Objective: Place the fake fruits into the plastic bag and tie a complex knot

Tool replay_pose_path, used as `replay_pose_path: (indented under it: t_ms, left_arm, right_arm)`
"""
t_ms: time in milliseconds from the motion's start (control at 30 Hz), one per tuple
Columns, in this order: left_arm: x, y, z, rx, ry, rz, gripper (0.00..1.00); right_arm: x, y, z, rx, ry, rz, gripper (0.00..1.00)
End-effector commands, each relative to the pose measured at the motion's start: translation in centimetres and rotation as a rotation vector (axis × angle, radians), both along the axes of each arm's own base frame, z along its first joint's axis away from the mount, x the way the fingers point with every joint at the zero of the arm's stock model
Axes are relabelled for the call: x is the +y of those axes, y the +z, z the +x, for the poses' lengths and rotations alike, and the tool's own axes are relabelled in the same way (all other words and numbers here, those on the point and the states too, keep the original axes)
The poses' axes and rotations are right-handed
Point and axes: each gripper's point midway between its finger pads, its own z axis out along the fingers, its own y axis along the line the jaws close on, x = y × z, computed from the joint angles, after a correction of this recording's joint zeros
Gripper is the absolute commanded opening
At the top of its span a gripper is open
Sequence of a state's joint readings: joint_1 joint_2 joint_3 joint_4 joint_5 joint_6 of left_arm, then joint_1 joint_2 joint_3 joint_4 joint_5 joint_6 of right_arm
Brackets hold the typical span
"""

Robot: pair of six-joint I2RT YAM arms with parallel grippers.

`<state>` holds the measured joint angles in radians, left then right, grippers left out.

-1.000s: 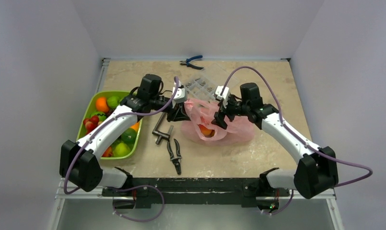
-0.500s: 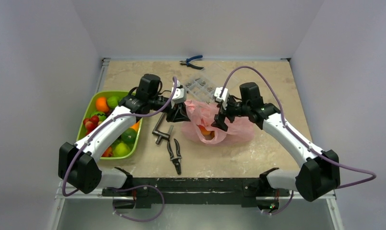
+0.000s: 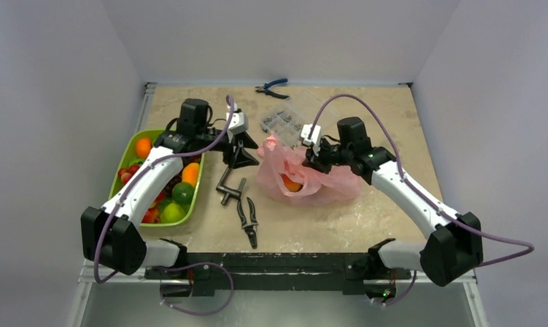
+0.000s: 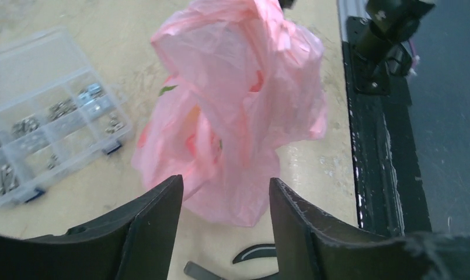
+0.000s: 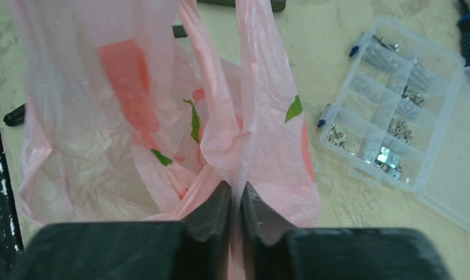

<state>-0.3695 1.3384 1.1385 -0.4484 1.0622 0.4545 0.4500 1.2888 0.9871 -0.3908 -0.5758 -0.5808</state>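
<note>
The pink plastic bag (image 3: 310,178) lies mid-table with an orange fruit (image 3: 291,183) showing through it. More fake fruits (image 3: 178,193) fill the lime-green tray (image 3: 125,165) on the left. My right gripper (image 3: 312,157) is shut on a gathered strip of the bag's film (image 5: 239,169), pinched between its fingertips (image 5: 236,189). Two handle strips meet in a bunched lump (image 5: 222,146) just ahead; whether that is the knot I cannot tell. My left gripper (image 3: 239,155) stands open left of the bag (image 4: 238,111), nothing between its fingers (image 4: 156,216).
A clear compartment box of screws (image 3: 285,122) sits behind the bag, seen also from both wrists (image 4: 45,111) (image 5: 396,111). A black clamp tool (image 3: 229,185) and black pliers (image 3: 249,219) lie between tray and bag. Blue-handled pliers (image 3: 272,87) rest at the far edge.
My left gripper has opened, let go of the bag and drawn back to the left. My right gripper has shut on the bag's film near its top.
</note>
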Motion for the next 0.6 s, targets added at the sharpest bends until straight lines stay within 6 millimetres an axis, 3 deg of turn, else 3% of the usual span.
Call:
replay_pose_path:
  t_ms: [0, 100, 200, 300, 467, 533, 567]
  left_arm:
    - [2.8, 3.4, 3.5, -0.143, 0.118, 0.003, 0.62]
    - [3.9, 3.0, 5.9, -0.229, 0.132, 0.081, 0.69]
    - [3.6, 2.9, 7.1, -0.281, 0.091, 0.09, 0.71]
    - [2.7, 3.3, 7.3, -0.329, 0.018, 0.059, 0.85]
    - [2.7, 5.9, 10.1, -0.421, 0.065, 0.06, 0.86]
    - [2.8, 6.6, 10.3, -0.414, 0.052, 0.063, 0.86]
    - [2.4, 6.4, 9.3, -0.383, 0.009, 0.057, 0.87]
  right_arm:
    - [0.6, 5.1, 0.2, -0.101, 0.006, 0.114, 0.03]
    - [0.3, 5.7, 0.1, -0.118, -0.016, 0.169, 0.0]
    - [0.2, 5.6, 0.0, -0.119, -0.024, 0.198, 0.0]
    - [0.1, 5.6, 0.1, -0.114, -0.026, 0.195, 0.0]
    - [-0.4, 6.0, 0.6, -0.092, -0.062, 0.224, 0.0]
    - [-0.5, 6.0, 0.6, -0.079, -0.076, 0.249, 0.0]
    - [-0.6, 5.9, 0.5, -0.075, -0.079, 0.262, 0.0]
